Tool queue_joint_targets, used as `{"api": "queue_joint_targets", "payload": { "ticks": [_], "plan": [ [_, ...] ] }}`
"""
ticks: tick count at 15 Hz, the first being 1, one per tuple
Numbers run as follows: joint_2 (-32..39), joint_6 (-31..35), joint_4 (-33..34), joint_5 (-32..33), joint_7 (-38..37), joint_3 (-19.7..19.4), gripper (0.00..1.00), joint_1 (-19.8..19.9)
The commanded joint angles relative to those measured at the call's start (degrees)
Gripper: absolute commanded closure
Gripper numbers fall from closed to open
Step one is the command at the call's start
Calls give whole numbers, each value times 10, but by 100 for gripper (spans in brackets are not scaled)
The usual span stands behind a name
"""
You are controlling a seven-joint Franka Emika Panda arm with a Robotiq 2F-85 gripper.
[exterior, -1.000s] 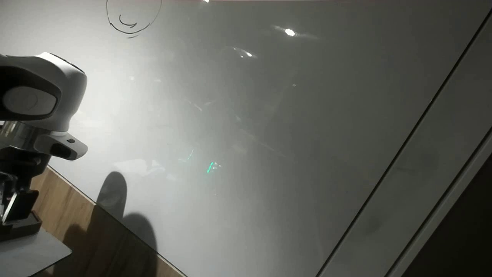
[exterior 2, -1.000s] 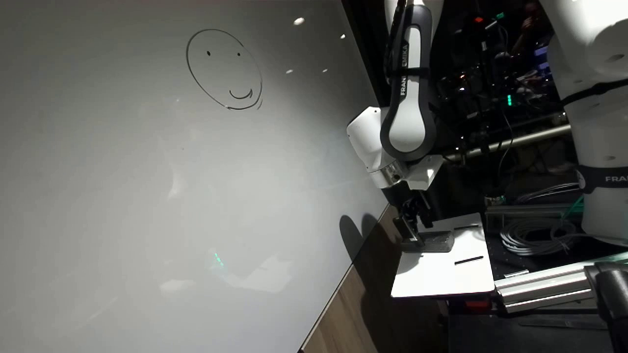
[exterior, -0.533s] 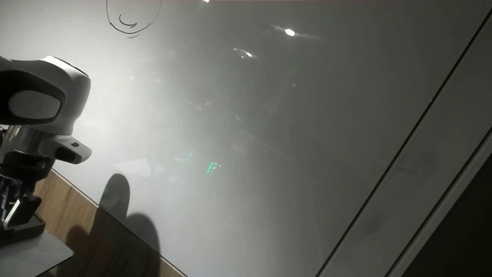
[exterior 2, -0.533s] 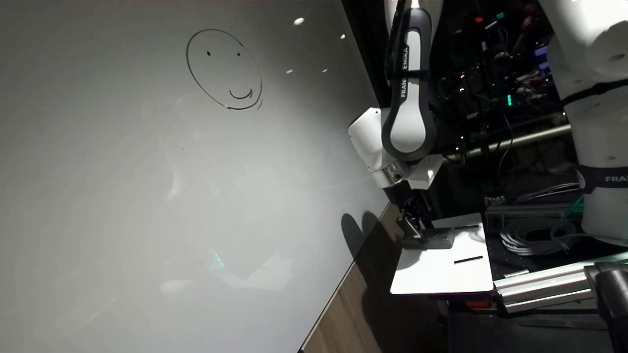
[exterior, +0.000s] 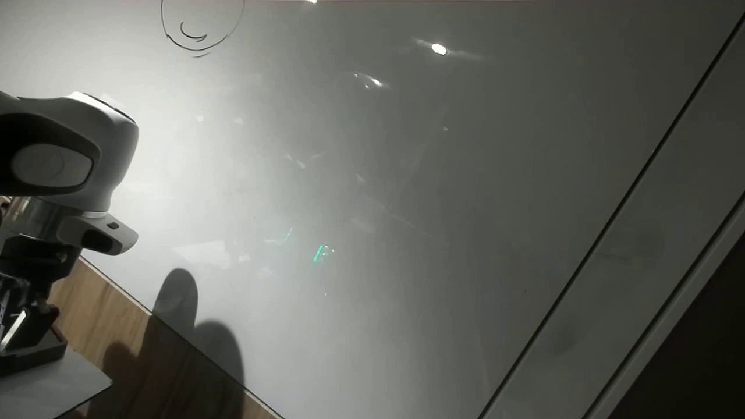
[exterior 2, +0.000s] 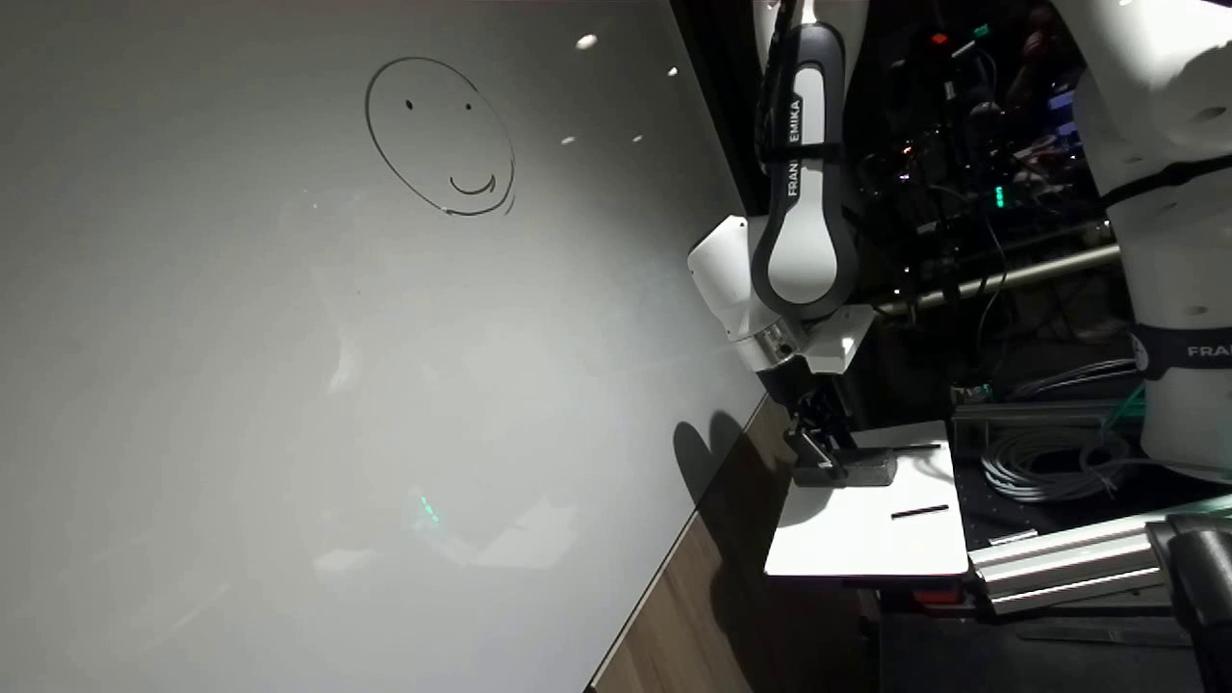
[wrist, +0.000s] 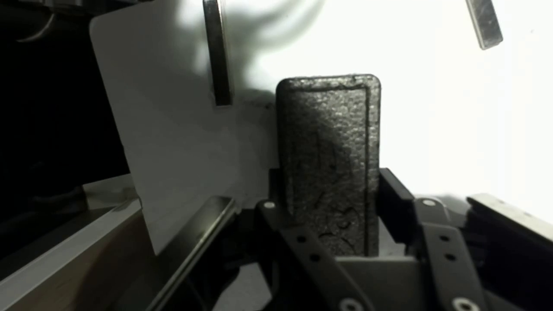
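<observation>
White worktop (wrist: 440, 134), partly in shadow. We have the hand (wrist: 330, 190) clenched on the dark block (wrist: 330, 129), gripping it across its width; block rests on the worktop. Two thin strips (wrist: 219, 56) lie near it, not touching. In an exterior view we see coiled cable (exterior 2: 1049, 464) just beside the worktop; farther off, smiley face (exterior 2: 440, 137) drawn on the big white board (exterior 2: 269, 385).

Claw (wrist: 332, 194): one
Dark block (wrist: 330, 129): one, between the claw's two fingers (wrist: 394, 207)
White panel (wrist: 181, 142): one, under the claw
Strips (wrist: 218, 56): two, beyond the claw
Drawn face (exterior 2: 440, 135): one, well apart from the claw
</observation>
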State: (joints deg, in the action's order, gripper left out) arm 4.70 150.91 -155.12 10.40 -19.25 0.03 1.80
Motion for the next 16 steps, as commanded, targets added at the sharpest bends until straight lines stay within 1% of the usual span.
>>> {"api": "queue_joint_targets", "payload": {
  "ticks": [1, 2, 5, 7, 8, 9, 11, 14, 16],
  "plan": [
    [-17, 9, -15, 11, 3, -11, 72, -11],
    [-37, 1, -22, 7, 4, -8, 72, -12],
    [-130, -30, -54, -24, 28, 7, 72, -20],
    [-163, -70, -22, -53, 49, 19, 72, -30],
    [-197, -87, -20, -65, 55, 24, 72, -36],
    [-240, -89, -41, -73, 60, 27, 72, -40],
    [-302, -115, -37, -93, 66, 33, 72, -49],
    [-392, -140, -31, -111, 57, 48, 72, -60],
    [-436, -151, -15, -117, 48, 59, 72, -66]
  ]
}}
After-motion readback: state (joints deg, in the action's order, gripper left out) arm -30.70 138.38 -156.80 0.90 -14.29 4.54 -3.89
